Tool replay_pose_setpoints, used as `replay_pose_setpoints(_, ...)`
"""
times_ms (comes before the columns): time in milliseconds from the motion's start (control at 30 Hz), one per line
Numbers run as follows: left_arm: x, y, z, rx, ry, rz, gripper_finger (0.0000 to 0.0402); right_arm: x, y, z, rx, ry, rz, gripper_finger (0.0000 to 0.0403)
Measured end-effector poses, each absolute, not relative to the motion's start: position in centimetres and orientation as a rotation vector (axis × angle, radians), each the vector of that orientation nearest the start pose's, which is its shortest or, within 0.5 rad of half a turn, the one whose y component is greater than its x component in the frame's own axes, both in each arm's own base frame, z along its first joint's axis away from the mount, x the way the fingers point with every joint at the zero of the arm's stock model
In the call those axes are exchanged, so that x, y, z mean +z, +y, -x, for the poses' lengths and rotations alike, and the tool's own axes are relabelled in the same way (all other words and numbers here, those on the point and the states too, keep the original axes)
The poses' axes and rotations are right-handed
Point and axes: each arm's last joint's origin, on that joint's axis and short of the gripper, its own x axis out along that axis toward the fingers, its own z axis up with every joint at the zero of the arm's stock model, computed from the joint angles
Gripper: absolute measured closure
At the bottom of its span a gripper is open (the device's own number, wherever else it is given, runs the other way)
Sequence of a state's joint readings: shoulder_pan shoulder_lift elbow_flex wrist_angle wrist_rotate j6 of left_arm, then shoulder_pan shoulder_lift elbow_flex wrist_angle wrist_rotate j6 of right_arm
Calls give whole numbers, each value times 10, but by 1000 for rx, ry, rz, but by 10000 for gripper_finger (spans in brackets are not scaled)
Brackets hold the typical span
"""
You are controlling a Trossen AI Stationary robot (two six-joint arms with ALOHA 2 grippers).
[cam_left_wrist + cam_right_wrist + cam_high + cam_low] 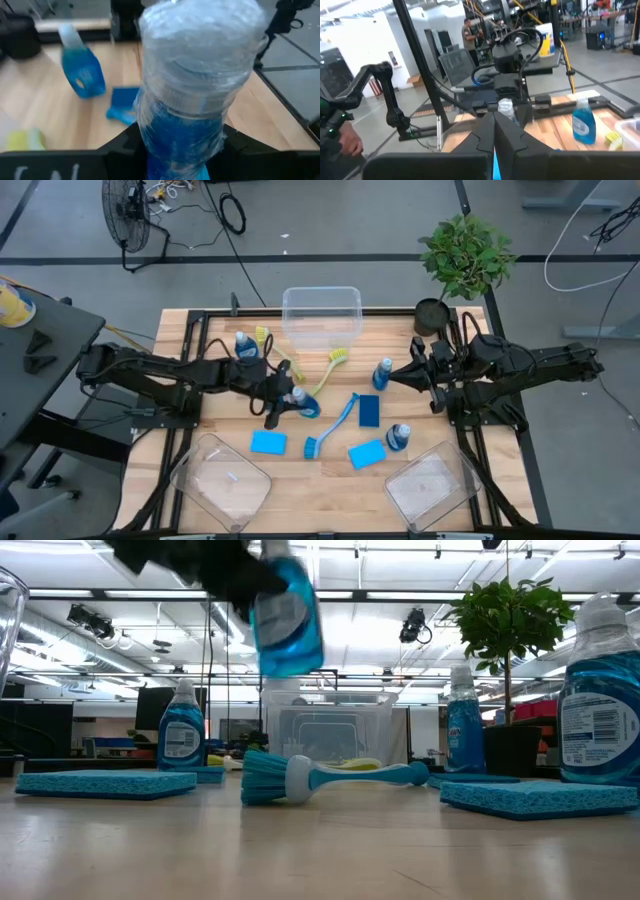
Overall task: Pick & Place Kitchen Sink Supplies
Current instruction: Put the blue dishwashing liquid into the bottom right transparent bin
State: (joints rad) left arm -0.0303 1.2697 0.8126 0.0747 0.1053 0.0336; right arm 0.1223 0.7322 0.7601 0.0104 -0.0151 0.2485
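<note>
Between left gripper [283, 402] fingers: soap bottle [299, 401], lifted.

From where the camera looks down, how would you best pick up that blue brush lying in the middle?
Grip the blue dish brush from straight above, mid-handle, fingers across it. It lies flat and diagonal, its slim handle free of the dark blue sponge beside it; the bristle head is bulkier.

My two arms are matte black, jointed and chunky, cables trailing along each. Left gripper [283, 402] has blocky dark fingers [125, 145]; right gripper [395, 377] ends in angular black fingers [512, 135], notched at the edges.
</note>
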Motion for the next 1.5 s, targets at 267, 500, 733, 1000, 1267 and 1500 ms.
replay_pose_setpoints(267, 320, -10, -285, -99, 332, -57, 258, 366, 20, -161, 159, -178, -254, 394)
replay_pose_setpoints(500, 347, -9, -284, -53, 358, -40, 256, 371, 18, -166, 79, -265, -249, 388)
replay_pose_setpoints(733, 353, -9, -301, -29, 408, -18, 254, 363, 18, -184, 19, -226, -230, 336)
replay_pose_setpoints(1000, 349, -10, -336, -46, 495, -15, 253, 347, 20, -208, -23, -146, -241, 216)
replay_pose_setpoints(1267, 345, -12, -364, -88, 585, -3, 253, 356, 25, -229, 24, -1, -212, 143)
replay_pose_setpoints(1500, 347, -12, -370, -88, 597, -3, 253, 360, 25, -234, 20, 158, -140, 140)
